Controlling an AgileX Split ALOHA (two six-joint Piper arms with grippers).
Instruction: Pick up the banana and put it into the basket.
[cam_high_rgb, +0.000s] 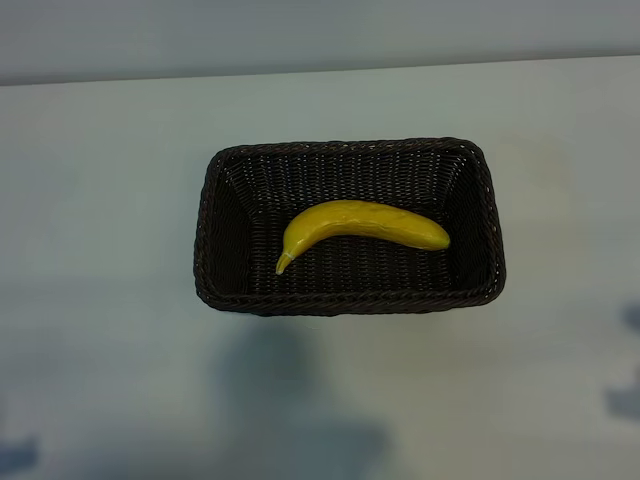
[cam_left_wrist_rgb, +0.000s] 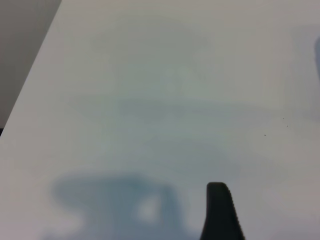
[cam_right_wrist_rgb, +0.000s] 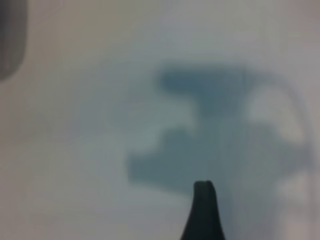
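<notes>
The yellow banana (cam_high_rgb: 360, 228) lies curved inside the dark brown woven basket (cam_high_rgb: 205, 235), its stem tip toward the basket's front left. The basket stands on the pale table near the middle of the exterior view. Neither arm shows in that view. In the left wrist view, my left gripper (cam_left_wrist_rgb: 160, 215) hangs over bare table, with one dark finger (cam_left_wrist_rgb: 219, 212) showing and nothing beside it. My right gripper (cam_right_wrist_rgb: 160, 215) likewise shows a single dark finger (cam_right_wrist_rgb: 204, 212) above bare table. Neither wrist view shows the banana; the left wrist view shows no basket.
The table's far edge (cam_high_rgb: 320, 70) runs behind the basket. Arm shadows (cam_high_rgb: 290, 420) fall on the table in front of it. The left wrist view has a table edge (cam_left_wrist_rgb: 31, 75) along one side. A dark blurred shape (cam_right_wrist_rgb: 10, 40) sits at the right wrist view's corner.
</notes>
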